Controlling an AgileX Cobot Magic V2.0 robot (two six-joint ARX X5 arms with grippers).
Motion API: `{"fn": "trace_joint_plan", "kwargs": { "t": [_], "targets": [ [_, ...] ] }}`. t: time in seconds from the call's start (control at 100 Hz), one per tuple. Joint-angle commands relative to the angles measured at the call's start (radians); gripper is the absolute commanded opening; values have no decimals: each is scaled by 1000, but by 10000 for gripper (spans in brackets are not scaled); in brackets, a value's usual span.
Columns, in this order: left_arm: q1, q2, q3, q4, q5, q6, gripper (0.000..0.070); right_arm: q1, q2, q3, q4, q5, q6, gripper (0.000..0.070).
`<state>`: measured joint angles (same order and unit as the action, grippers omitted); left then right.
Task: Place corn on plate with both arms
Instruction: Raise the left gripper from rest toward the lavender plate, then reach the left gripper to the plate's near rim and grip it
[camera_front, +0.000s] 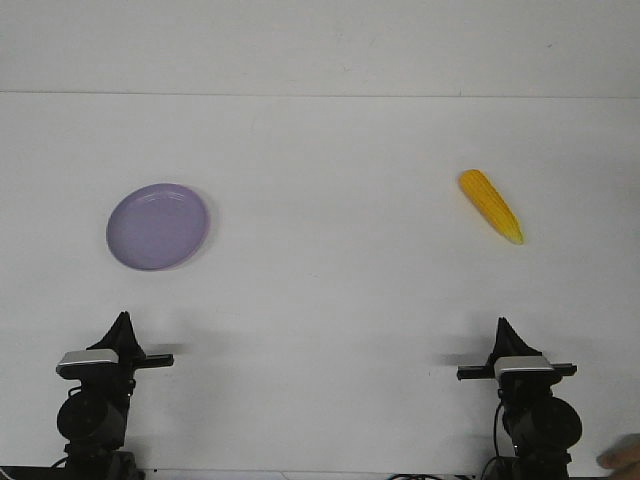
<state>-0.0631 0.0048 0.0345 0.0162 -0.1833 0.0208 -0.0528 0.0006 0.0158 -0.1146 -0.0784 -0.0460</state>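
Note:
The corn (490, 205), a yellow-orange tapered cob, lies on the white table at the right, its paler tip pointing toward the front right. The lavender plate (158, 226) sits empty on the table at the left. My left gripper (123, 322) is near the front edge, in front of the plate and well apart from it. My right gripper (503, 326) is near the front edge, in front of the corn and apart from it. Both grippers point forward with fingertips together and hold nothing.
The white table (320, 280) ends at a back edge against a pale wall. A skin-toned shape (622, 457) shows at the bottom right corner, beside the right arm.

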Motion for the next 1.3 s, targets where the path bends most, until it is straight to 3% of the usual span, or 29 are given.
{"fn": "trace_joint_plan", "kwargs": {
  "t": [0.0,0.44,0.6,0.86,0.93,1.07,1.29],
  "targets": [
    [-1,-2,-21,15,0,14,12,-1,0,-3,10,-1,2,12],
    [-1,-2,-21,21,1,9,12,-1,0,-3,10,-1,2,12],
    [-1,-2,-20,31,2,-155,12,-1,0,-3,10,-1,2,12],
    [-1,0,28,39,21,-286,22,-1,0,-3,10,0,2,12],
    [-1,14,102,29,33,-323,121,-1,0,-3,10,-1,2,12],
    [-1,130,303,-41,32,-323,483,-1,0,-3,10,-1,2,12],
    [12,473,595,-267,-11,-229,498,-1,0,-3,10,-1,2,12]
  ]
}}
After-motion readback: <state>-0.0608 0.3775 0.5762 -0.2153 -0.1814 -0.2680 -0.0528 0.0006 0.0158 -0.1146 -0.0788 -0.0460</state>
